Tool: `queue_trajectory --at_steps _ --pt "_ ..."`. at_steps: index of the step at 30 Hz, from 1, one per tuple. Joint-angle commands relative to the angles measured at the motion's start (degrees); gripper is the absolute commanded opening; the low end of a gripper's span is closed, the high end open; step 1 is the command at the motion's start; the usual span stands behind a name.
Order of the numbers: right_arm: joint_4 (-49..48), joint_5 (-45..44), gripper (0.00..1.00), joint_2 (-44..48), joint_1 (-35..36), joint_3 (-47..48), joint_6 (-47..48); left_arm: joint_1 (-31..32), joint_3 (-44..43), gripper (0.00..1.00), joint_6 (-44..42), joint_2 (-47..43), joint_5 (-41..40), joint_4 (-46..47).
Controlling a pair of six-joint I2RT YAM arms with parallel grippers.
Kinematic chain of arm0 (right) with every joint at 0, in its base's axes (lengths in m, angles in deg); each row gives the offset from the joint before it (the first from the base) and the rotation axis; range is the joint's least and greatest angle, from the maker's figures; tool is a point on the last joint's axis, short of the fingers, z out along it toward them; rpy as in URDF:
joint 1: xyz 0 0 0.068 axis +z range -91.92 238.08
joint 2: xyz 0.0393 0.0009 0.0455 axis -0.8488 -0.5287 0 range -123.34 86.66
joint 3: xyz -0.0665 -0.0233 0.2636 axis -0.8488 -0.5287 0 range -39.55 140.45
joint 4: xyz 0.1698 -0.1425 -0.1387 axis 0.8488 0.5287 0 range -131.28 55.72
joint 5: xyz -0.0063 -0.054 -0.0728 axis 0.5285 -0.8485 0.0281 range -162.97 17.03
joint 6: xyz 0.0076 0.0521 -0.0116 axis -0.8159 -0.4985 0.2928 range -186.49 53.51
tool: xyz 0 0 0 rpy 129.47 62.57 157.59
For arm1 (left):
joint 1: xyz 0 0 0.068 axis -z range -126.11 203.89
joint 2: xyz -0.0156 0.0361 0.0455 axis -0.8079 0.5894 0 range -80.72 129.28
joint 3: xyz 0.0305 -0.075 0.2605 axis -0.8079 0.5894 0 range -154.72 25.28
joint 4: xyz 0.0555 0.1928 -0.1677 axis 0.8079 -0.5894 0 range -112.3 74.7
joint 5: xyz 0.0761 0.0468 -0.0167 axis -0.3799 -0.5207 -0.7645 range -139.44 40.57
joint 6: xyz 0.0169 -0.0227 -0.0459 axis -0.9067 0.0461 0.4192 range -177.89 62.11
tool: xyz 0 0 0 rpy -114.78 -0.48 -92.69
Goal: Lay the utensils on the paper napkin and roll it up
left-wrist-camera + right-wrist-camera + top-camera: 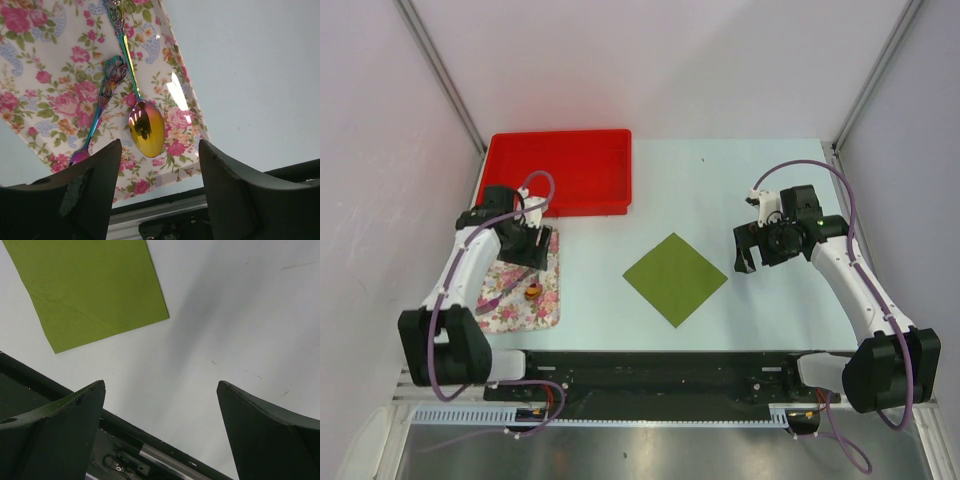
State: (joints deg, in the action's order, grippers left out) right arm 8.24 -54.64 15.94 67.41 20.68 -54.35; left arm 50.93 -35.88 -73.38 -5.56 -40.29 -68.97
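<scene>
Left wrist view: the left gripper (pixel 160 150) is spread above the golden spoon (pixel 146 129) on the floral tray (pixel 50 75), holding nothing. How to take it?
— Lower straight and pinch the slim handle. The green napkin (pixel 675 278) waits mid-table — the right gripper (pixel 160 390) is spread wide near it.

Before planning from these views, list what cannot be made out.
Left wrist: handle tip of the iridescent spoon with the golden-orange bowl, cut off by the top edge.
Left wrist: pink-purple end of the second slim utensil, partly behind the left gripper's finger.
Right wrist: olive-green paper napkin, cropped by the top edge.
</scene>
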Motion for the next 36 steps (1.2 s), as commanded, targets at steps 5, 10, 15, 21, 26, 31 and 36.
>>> queue_trajectory --at_steps 5,10,15,21,26,31,36 --pt "1.55 2.41 1.00 0.23 0.26 1.91 1.92 -0.03 2.28 0.50 0.46 7.81 -3.87 5.85" --pt "2.77 2.59 1.00 0.14 0.17 2.18 2.71 -3.53 0.70 0.44 -8.05 10.18 -3.43 3.66" --pt "3.04 3.29 1.00 0.58 0.26 1.39 3.06 -6.70 0.70 0.43 -16.42 11.32 -4.32 2.87" --pt "2.87 3.03 1.00 -0.03 0.26 1.12 2.80 -5.66 -0.80 0.39 -10.54 13.09 1.31 4.35" --pt "2.69 2.59 1.00 0.05 0.26 1.39 2.80 -3.63 -0.18 0.34 -5.71 16.07 3.07 6.99" --pt "2.60 2.06 1.00 0.23 0.26 1.38 2.71 -2.40 -0.01 0.30 -3.41 18.79 2.89 9.19" --pt "2.43 1.80 1.00 0.23 0.26 1.12 2.62 -1.43 0.52 0.29 -1.65 20.12 0.26 11.92"
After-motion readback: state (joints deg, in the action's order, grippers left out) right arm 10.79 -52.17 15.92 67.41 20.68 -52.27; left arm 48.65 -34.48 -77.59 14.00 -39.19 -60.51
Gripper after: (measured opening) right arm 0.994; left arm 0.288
